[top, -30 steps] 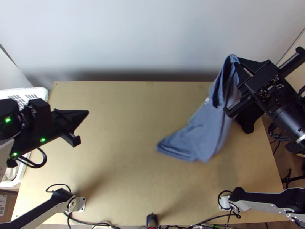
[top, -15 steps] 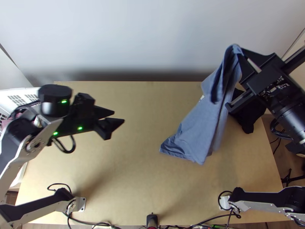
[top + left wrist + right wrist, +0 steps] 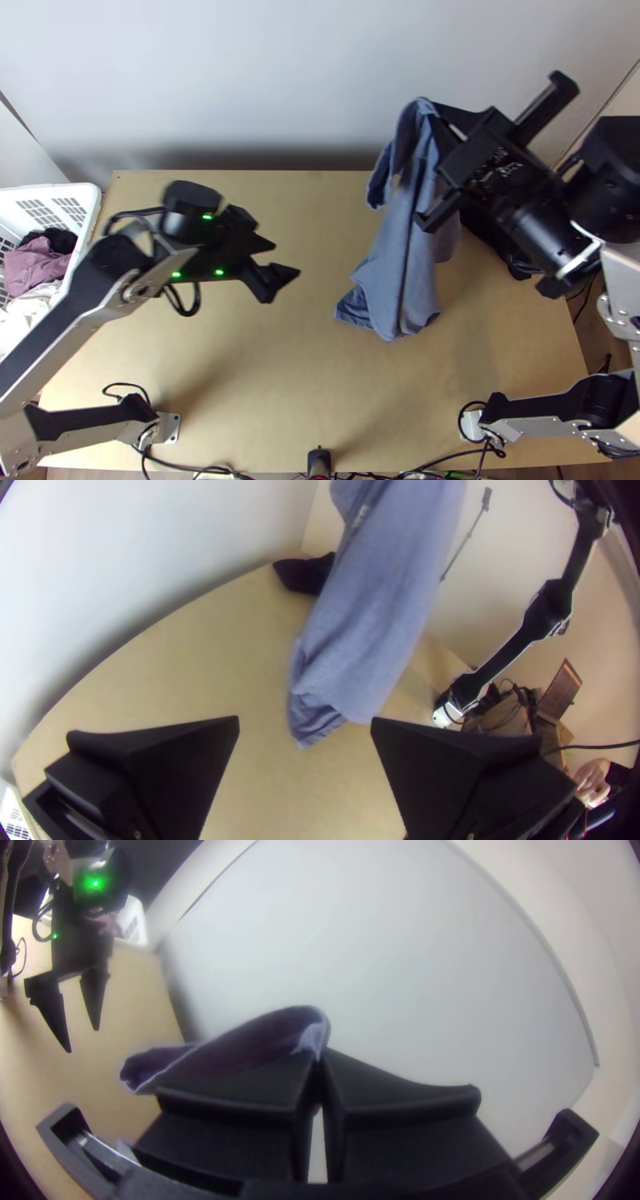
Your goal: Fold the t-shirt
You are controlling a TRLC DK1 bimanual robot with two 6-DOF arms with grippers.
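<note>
Light wooden table [image 3: 264,384] spreads beneath. My right gripper [image 3: 320,1055] is closed tight on a gathered edge of the blue-grey, soft-fabric t-shirt [image 3: 400,248], which hangs over the tabletop in loose folds. My left gripper [image 3: 286,258] stands wide and empty, apart from it. I'd expect light, limp cloth; I'd pinch a lower hem corner.

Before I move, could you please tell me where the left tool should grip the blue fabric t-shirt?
Probably its lower corner, from the left: it juts toward the open black left tool, while the black right tool holds the top.
</note>
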